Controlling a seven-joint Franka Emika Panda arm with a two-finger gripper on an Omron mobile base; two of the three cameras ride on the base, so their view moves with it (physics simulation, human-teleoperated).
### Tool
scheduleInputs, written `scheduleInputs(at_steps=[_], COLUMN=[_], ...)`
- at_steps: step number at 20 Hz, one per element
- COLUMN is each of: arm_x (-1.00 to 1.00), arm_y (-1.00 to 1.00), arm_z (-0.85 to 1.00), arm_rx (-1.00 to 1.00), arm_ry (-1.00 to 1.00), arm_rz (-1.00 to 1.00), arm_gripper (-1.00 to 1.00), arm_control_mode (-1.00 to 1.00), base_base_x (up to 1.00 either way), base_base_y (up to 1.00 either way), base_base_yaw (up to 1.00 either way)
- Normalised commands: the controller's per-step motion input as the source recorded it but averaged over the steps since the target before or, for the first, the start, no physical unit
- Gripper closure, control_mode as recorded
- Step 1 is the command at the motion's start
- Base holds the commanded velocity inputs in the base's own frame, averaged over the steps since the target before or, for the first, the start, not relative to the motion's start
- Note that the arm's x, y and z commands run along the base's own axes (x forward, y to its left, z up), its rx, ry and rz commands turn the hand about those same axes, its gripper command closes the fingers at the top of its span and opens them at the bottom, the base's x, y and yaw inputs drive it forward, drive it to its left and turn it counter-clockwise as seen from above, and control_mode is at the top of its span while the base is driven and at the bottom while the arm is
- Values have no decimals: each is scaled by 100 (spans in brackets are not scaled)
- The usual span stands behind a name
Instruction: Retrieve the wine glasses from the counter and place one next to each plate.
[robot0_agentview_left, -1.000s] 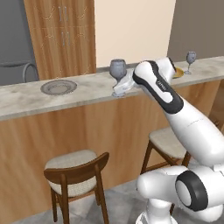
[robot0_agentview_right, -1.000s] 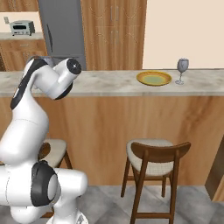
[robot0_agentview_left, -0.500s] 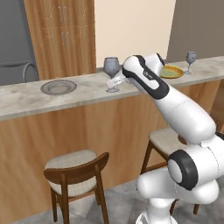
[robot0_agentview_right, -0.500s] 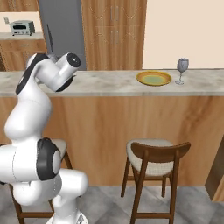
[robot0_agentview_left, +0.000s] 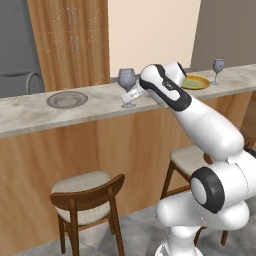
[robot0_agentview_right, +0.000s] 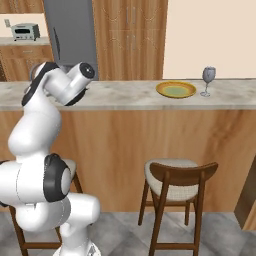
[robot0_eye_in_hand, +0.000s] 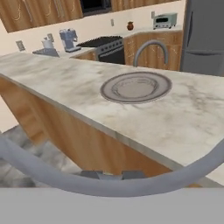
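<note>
The gripper (robot0_agentview_left: 131, 96) pinched 1 wine glass (robot0_agentview_left: 127, 80) above the bar top (robot0_agentview_left: 30, 117), grey plate (robot0_agentview_left: 67, 99) at its 9 o'clock, nearer than 1 second earlier. Second glass (robot0_agentview_left: 218, 65) stood beside the yellow plate (robot0_agentview_left: 195, 81).

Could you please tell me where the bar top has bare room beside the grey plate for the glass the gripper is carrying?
The marble between the grey plate and the held wine glass lies bare. So does the stretch from there to the yellow plate. The far end is taken: the second glass stands right beside that plate.

Even, bright rendered light; soft faint shadows; no glare; slightly soft, low-resolution frames, hand view blurriest.
</note>
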Motion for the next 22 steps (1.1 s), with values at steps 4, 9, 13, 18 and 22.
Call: scheduleInputs(at_steps=[4, 9, 13, 18, 22], arm_x=[3, 20, 36, 39, 38], arm_y=[0, 5, 20, 25, 14], arm_z=[-10, -2, 0, -4, -6], arm_rx=[5, 1, -1, -6, -1], arm_ry=[-1, -5, -1, 0, 0], arm_rz=[0, -1, -5, -7, -4], arm_gripper=[100, 100, 100, 100, 100], arm_control_mode=[-100, -100, -100, -100, -100], base_base_x=[0, 0, 0, 0, 0], base_base_y=[0, 0, 0, 0, 0], base_base_yaw=[0, 0, 0, 0, 0])
